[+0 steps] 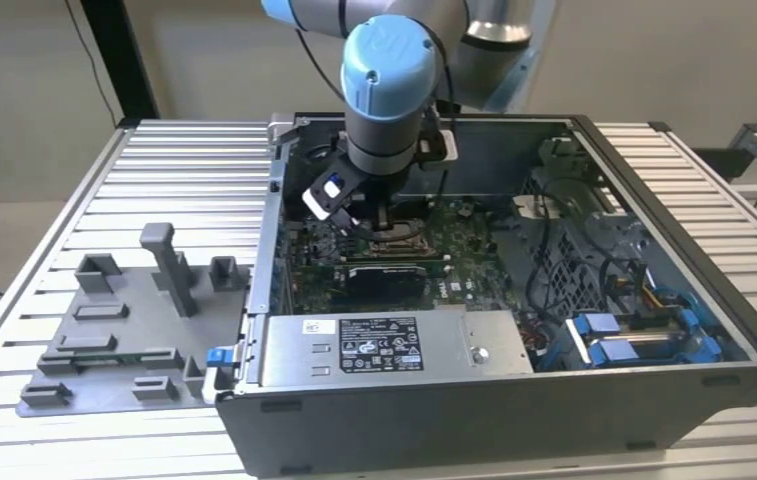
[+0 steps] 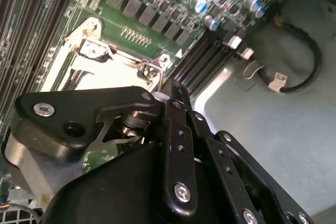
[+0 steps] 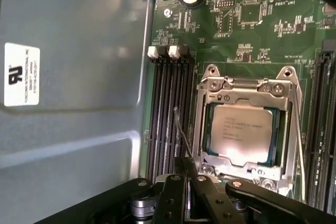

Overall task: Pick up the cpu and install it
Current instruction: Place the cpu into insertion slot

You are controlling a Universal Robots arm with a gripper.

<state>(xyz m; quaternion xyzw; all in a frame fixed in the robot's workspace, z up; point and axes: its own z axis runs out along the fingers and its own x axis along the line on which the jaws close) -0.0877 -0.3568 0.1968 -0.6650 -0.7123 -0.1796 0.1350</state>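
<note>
Inspection, from the exterior view's left across to its right.

1. Well apart from my gripper, the grey fixture sits on the table. I am not near it.

2. My gripper is down inside the case, low over the board. In both wrist views its jaws look drawn together with nothing between them. I judge the gripper closed and empty.

3. The dark memory slots run just beside my tip. A thin wire lever rises just ahead of it. I cannot tell whether I touch the lever.

4. The cpu lies flat in the socket frame, just beyond my tip and apart from it. Its pale top faces up and the frame stands around its edges. It looks level and seated.

5. Farther off on the other side are the blue drive brackets, well apart from me.

Finding: picking up and placing appear done, since the chip is in the socket and not in my grasp. I judge the step in hand to be the securing work at the socket.

Any move from here calls for short, slow travel. The lever is thin and could slip off a closed tip. The slots and the chip's top stand near enough to be struck.
</note>
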